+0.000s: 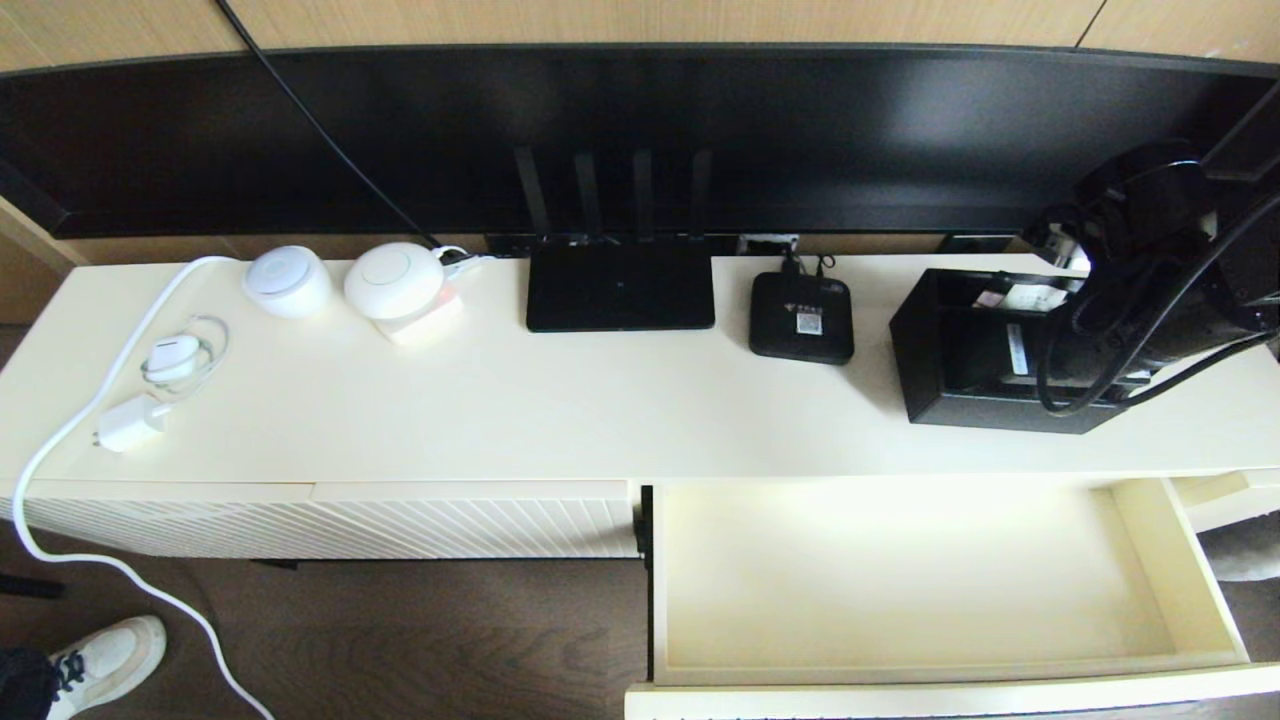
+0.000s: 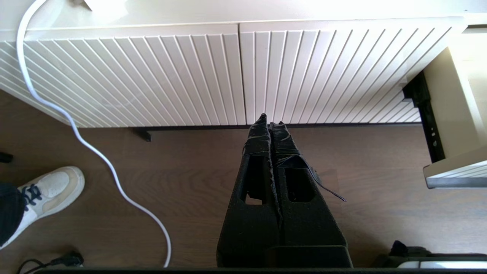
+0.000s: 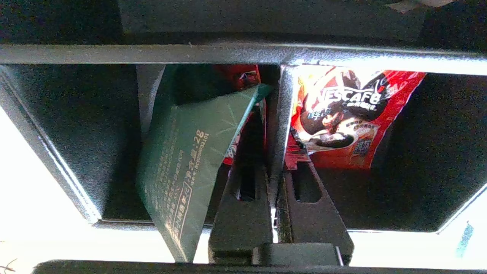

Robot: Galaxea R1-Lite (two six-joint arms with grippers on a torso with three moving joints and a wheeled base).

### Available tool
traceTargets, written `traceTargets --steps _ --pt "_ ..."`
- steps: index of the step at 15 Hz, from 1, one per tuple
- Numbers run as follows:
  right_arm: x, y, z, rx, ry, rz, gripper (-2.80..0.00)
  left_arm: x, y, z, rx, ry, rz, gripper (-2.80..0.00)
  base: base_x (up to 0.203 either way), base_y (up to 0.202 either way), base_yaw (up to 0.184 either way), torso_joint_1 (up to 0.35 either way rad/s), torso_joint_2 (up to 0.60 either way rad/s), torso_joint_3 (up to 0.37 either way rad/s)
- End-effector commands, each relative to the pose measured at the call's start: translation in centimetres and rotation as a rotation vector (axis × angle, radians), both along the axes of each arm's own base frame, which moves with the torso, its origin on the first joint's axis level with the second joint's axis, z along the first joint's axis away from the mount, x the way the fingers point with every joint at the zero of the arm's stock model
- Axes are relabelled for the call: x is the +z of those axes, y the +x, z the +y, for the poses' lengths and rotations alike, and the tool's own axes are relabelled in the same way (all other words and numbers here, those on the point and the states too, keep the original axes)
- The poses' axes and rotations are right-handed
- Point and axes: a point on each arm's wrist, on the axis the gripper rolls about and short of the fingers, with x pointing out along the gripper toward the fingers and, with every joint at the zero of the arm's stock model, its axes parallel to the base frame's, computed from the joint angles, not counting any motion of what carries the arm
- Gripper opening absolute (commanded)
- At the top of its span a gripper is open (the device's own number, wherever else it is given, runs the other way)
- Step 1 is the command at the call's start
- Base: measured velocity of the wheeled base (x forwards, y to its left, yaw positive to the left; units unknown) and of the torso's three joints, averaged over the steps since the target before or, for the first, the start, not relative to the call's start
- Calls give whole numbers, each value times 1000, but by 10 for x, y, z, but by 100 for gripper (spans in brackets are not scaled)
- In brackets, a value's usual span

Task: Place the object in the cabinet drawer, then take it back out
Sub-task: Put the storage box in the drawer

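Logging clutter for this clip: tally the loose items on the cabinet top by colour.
Black: 3 (router, set-top box, organizer box)
White: 4 (two round devices, charger plug, coiled cable adapter)
Total: 7

1 organizer box [image 1: 960, 350], 1 open drawer [image 1: 900, 580], 1 router [image 1: 620, 288], 1 set-top box [image 1: 801, 316], 2 white domes [image 1: 288, 281], 3 sachets [image 3: 335, 114].

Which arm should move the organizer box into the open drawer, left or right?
Right. The right gripper is already shut on the divider wall inside the organizer box, directly behind the open drawer. The left gripper hangs shut low in front of the closed ribbed panel, off to the side.
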Motion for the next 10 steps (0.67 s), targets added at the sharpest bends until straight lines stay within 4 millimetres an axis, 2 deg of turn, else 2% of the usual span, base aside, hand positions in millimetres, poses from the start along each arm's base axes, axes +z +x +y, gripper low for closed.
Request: traceTargets --steps 1,5,10 --pt "11 -13 -2 0 3 -28 -280 0 0 0 0 0 2 -280 0 0 0 0 0 0" --pt "16 -40 0 23 4 -28 -280 0 0 0 0 0 2 -280 0 0 0 0 0 0" --pt "-1 -74 1 43 3 40 -280 0 0 0 0 0 2 -280 0 0 0 0 0 0"
